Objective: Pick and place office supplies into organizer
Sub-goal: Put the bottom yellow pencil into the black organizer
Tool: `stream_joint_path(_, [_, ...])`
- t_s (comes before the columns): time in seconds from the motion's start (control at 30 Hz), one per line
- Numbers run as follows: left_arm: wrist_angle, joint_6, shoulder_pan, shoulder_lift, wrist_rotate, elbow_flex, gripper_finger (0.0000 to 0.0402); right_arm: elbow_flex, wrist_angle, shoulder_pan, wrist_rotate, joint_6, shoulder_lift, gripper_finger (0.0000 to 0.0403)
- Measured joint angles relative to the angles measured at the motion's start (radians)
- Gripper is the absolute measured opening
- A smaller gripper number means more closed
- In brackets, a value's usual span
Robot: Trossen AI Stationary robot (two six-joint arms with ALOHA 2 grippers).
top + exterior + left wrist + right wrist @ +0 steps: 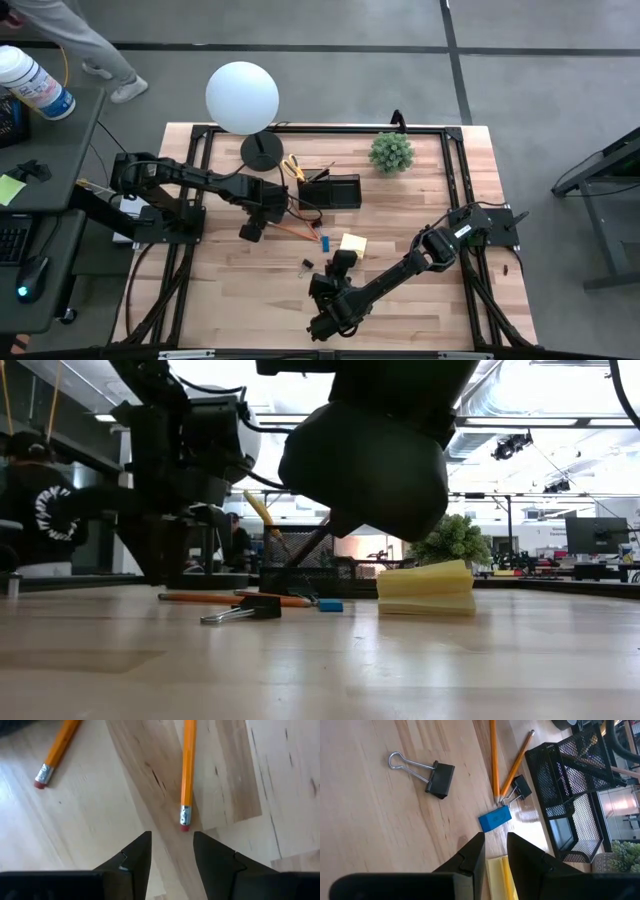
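A: Where are the orange pencils?

B: Two of them lie flat on the bench. One has its eraser end just ahead of the left hand, lined up with the gap between that hand's fingers. The other lies off to one side, angled away.

A: And that hand?

B: Its fingers are only partly open, with nothing between them. It hangs just above the wood, pointed down — my guess is that it's lining up to close on the nearer pencil.

A: The organizer?

B: The black mesh one stands beyond the pencils, with the yellow-handled scissors already upright in its taller section. I think a dark pen leans there too, but the mesh hides it.

A: What about the right hand?

B: It sits low over the yellow sticky-note pad, fingers narrowed and empty. The blue eraser lies just ahead of its tips. A small black clip touches the pencil points beyond that, and a larger binder clip lies apart to one side.

A: Why so loose a spread?

B: Flat and separate, each piece can likely be pinched alone. The globe lamp and the green plant stand farther back, out of reach of the work.
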Motion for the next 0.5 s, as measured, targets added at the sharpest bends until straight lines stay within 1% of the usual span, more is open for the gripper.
stream_joint_path(0.17, [-0.007,-0.020,-0.014,0.000,0.031,0.005,0.0136,0.000,0.000,0.002,0.003,0.000,0.000,0.0078])
stream_joint_path(0.37, [0.001,-0.019,-0.060,0.000,0.027,0.005,0.0136,0.000,0.007,0.002,0.003,0.000,0.000,0.0078])
stream_joint_path(0.5, [0.008,-0.019,-0.066,0.000,0.010,0.005,0.0136,0.000,0.010,0.002,0.003,0.000,0.000,0.0078])
